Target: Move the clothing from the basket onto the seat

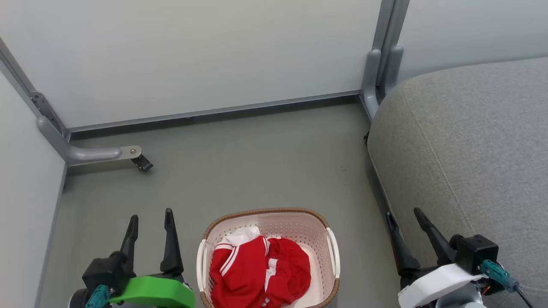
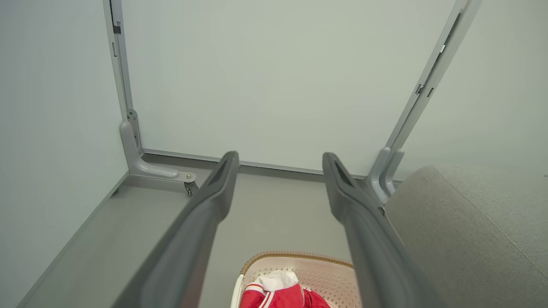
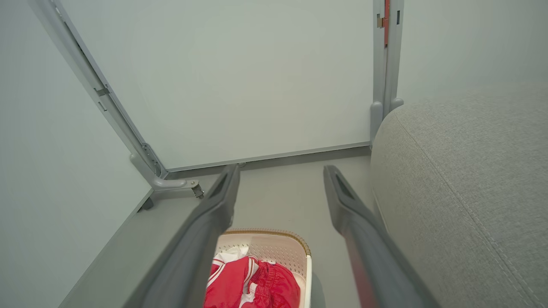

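Grey floor (image 1: 257, 162), perhaps vinyl; pale partitions (image 1: 192, 55); seat (image 1: 471, 149) at right.

text: none was readable in any view | clothing (image 1: 248, 273): plain white stripes, no lettering legible | basket (image 1: 267, 211): no marking legible | seat (image 1: 471, 149): no tag legible

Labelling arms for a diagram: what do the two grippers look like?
Both have two long, dark, tapering fingers on a black block with a teal plug. The left gripper has a bright green cover; the right gripper a white cover and a dark cable.
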{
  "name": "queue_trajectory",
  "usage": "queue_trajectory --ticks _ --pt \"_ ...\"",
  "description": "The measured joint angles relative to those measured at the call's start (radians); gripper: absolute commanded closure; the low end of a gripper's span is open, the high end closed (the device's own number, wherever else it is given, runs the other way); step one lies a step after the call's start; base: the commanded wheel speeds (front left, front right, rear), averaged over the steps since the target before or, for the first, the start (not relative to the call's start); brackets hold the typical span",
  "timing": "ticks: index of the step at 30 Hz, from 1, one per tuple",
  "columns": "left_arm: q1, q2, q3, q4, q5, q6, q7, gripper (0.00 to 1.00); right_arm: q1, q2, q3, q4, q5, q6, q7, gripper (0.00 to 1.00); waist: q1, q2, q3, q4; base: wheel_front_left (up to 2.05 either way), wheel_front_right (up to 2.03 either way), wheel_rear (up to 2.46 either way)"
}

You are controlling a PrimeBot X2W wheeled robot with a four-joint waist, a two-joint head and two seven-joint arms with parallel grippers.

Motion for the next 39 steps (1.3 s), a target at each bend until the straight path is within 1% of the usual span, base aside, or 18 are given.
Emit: queue_trajectory --ticks 9,17,39 --pt "0.003 0.011 -0.035 -0.006 0.089 0.005 -0.019 0.0 0.005 0.0 -0.002 -0.001 -0.072 0.0 -0.02 0.0 0.0 0.0 0.002 0.002 0.0 0.0 0.0" --pt "0.013 0.016 -0.055 -0.008 0.156 0.022 -0.034 0.0 0.01 -0.001 -0.001 -0.006 -0.135 0.0 -0.037 0.0 0.0 0.0 0.003 0.001 0.0 0.0 0.0" --pt "0.038 0.02 -0.088 -0.026 0.319 0.042 -0.073 0.0 0.025 -0.002 0.01 -0.018 -0.296 0.0 -0.077 0.0 0.0 0.0 0.007 -0.006 0.0 0.0 0.0"
